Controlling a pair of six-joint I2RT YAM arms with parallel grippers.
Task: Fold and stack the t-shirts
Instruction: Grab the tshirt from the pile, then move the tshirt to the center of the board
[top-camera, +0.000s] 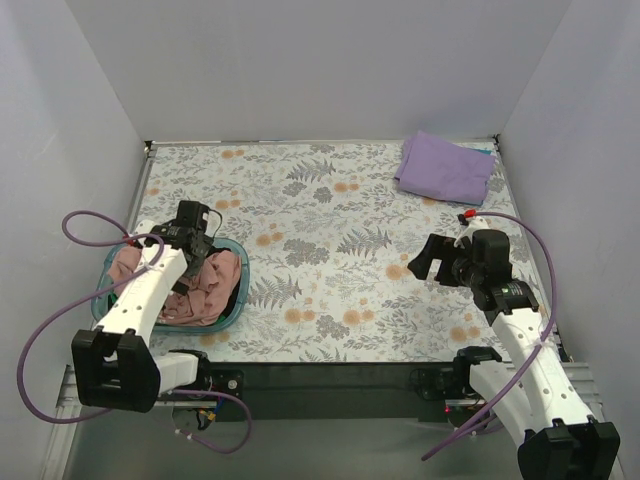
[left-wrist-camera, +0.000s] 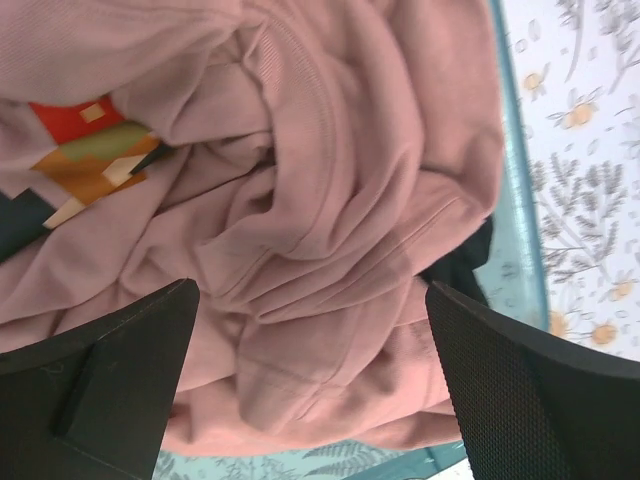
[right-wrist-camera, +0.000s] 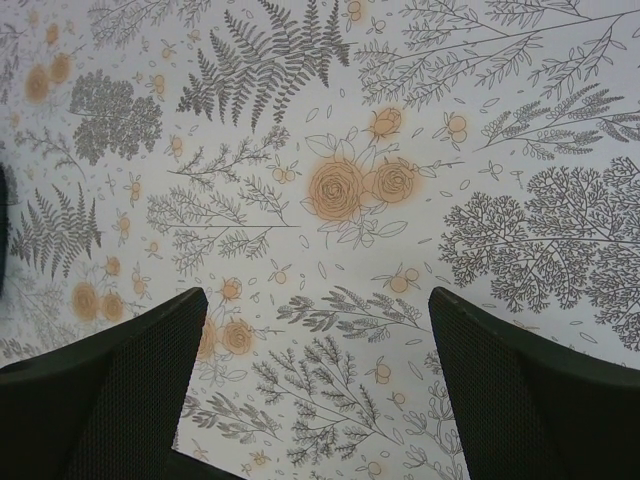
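A dusty-pink t-shirt (top-camera: 212, 288) lies crumpled in the teal basket (top-camera: 236, 305) at the left. In the left wrist view it (left-wrist-camera: 330, 200) fills the frame, its orange print (left-wrist-camera: 90, 160) at the left. My left gripper (top-camera: 196, 252) hangs open just above the pink shirt, jaws wide apart and empty (left-wrist-camera: 312, 340). A lavender-purple t-shirt (top-camera: 445, 168) lies folded at the table's far right corner. My right gripper (top-camera: 425, 262) is open and empty over the bare floral cloth (right-wrist-camera: 315, 330). A little green cloth shows in the basket.
The table is covered by a floral-patterned cloth (top-camera: 330, 250). White walls close in the left, back and right sides. A dark cloth edge (left-wrist-camera: 470, 262) shows under the pink shirt in the basket. Purple cables loop beside both arms.
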